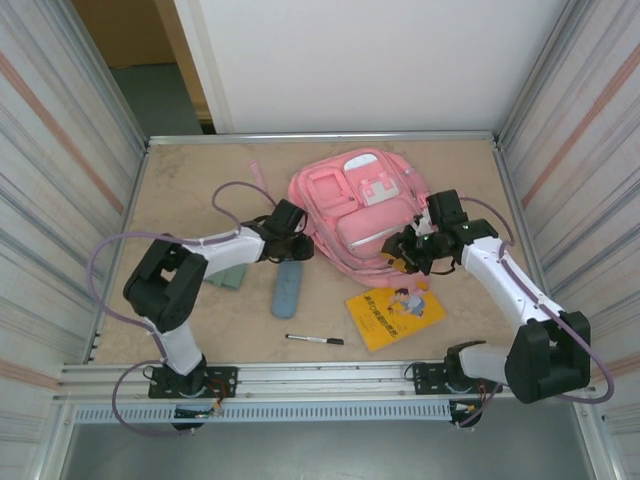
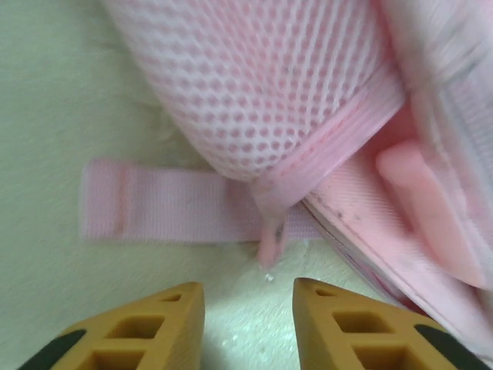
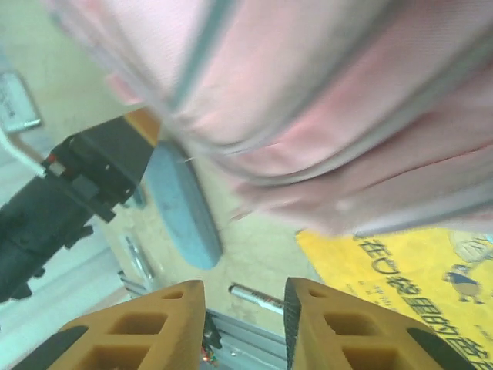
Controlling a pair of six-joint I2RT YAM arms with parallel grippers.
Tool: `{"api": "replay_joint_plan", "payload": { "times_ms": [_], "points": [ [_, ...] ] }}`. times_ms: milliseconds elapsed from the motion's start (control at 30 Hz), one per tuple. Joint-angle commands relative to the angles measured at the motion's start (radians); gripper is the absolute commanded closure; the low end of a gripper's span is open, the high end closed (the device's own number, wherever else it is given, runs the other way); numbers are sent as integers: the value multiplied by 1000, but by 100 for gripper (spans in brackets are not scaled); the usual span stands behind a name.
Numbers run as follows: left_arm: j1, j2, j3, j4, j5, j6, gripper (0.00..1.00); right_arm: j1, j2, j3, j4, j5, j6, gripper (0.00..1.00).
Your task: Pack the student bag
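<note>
The student bag, pink with white pocket patches, lies flat at the back middle of the table. My left gripper is at the bag's left edge and is open. In the left wrist view its fingertips stand apart over bare table, just short of the bag's pink mesh strap and a flat webbing strap. My right gripper is at the bag's lower right edge. It is open, with nothing between its fingers, and the bag is blurred just beyond them.
A blue pencil case lies in front of the bag, a yellow book to its right, and a black pen near the front rail. A green flat item lies under the left arm. Striped walls close in both sides.
</note>
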Motion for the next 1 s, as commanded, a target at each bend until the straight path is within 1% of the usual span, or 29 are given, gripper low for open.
{"api": "replay_joint_plan", "payload": {
  "times_ms": [0, 67, 133, 233, 267, 300, 367, 400, 433, 500, 567, 667, 733, 833, 967],
  "points": [
    [50, -91, -39, -62, 99, -90, 56, -6, -59, 128, -109, 111, -191, 54],
    [52, -146, -63, -76, 123, -94, 52, -7, -94, 176, -168, 215, -272, 44],
    [51, -205, -87, -93, 136, -98, 50, -6, -135, 190, -179, 298, -325, 35],
    [36, -292, -113, -93, 179, -114, 47, -10, -179, 169, -173, 417, -360, 27],
    [18, -314, -112, -92, 189, -117, 46, -19, -184, 147, -160, 442, -351, 25],
    [-12, -329, -107, -89, 191, -117, 45, -34, -188, 119, -126, 439, -338, 23],
    [-67, -332, -95, -58, 214, -115, 42, -78, -183, 51, -51, 324, -317, 22],
    [-82, -321, -94, -24, 250, -131, 42, -89, -175, 31, -27, 289, -304, 22],
    [-92, -307, -89, -9, 267, -154, 42, -88, -168, 18, -13, 284, -299, 21],
    [-117, -273, -83, 21, 265, -193, 42, -70, -151, 4, 2, 310, -310, 21],
    [-143, -247, -71, 13, 207, -204, 42, -36, -142, 8, 6, 354, -340, 21],
    [-150, -216, -67, -2, 172, -233, 41, 38, -148, 20, -8, 438, -380, 21],
    [-153, -216, -72, 0, 173, -241, 41, 89, -156, 7, 19, 455, -408, 24],
    [-165, -227, -94, 4, 158, -240, 41, 129, -85, 25, 24, 424, -423, 26],
    [-172, -255, -127, 0, 158, -252, 41, 229, 8, 51, 50, 500, -470, 25]
  ]
}}
